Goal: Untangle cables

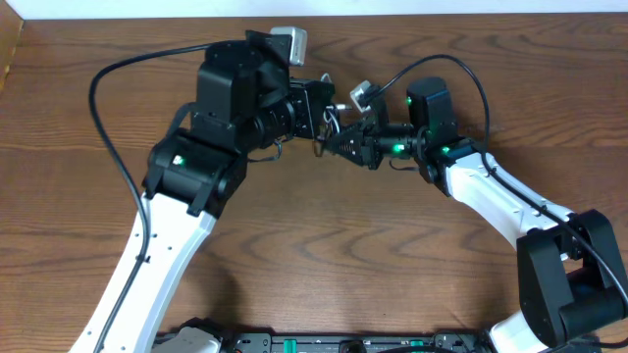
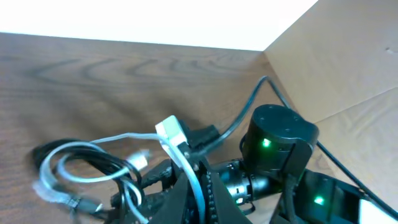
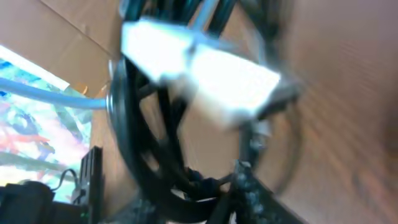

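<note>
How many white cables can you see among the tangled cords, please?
1. The white cable loops at the left of the left wrist view, rises to its white plug and runs down into the left gripper. The black cords could hide another.

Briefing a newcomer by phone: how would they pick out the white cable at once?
On the wooden table, find where the left arm and right arm meet toward the far side. The white cable loops there among black cords; it alone is pale, with a blocky white plug.
</note>
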Robot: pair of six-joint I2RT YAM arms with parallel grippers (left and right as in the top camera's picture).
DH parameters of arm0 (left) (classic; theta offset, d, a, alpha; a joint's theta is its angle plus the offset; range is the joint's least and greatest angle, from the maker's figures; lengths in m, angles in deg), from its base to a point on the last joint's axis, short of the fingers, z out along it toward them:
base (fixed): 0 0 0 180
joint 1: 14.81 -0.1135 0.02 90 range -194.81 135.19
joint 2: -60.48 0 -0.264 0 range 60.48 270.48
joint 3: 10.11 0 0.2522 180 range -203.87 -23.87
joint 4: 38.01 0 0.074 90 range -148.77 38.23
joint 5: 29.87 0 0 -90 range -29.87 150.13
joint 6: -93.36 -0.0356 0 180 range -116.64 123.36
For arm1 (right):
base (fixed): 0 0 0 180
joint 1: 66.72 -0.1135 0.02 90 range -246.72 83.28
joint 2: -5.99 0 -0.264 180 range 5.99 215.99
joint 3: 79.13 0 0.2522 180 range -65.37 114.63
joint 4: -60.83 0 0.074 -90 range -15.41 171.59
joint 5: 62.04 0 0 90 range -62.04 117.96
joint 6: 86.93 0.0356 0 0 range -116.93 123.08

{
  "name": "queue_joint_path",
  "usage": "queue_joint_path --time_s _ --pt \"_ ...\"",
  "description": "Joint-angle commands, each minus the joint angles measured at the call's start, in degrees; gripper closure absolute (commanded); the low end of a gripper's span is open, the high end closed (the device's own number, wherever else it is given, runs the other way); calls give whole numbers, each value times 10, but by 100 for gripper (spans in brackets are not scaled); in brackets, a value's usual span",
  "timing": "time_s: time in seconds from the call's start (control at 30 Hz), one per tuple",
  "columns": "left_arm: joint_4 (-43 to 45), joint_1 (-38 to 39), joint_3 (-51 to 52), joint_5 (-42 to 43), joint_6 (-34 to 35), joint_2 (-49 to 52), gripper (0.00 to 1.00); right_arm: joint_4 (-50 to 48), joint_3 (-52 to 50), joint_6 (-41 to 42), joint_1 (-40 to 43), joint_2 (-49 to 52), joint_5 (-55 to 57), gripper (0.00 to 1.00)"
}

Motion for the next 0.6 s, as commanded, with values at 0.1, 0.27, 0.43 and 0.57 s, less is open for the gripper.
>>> queue_joint_path --time_s 0.1,0.27,0.43,0.57 --pt "6 -6 -9 11 3 -36 93 10 9 102 22 1 55 97" --pt "5 -40 -9 11 3 -61 93 95 9 149 35 1 174 99" --pt "5 -85 -9 11 3 -92 92 170 9 185 41 1 268 99" --pt "-2 -122 -9 11 3 -119 92 206 9 212 47 1 315 99"
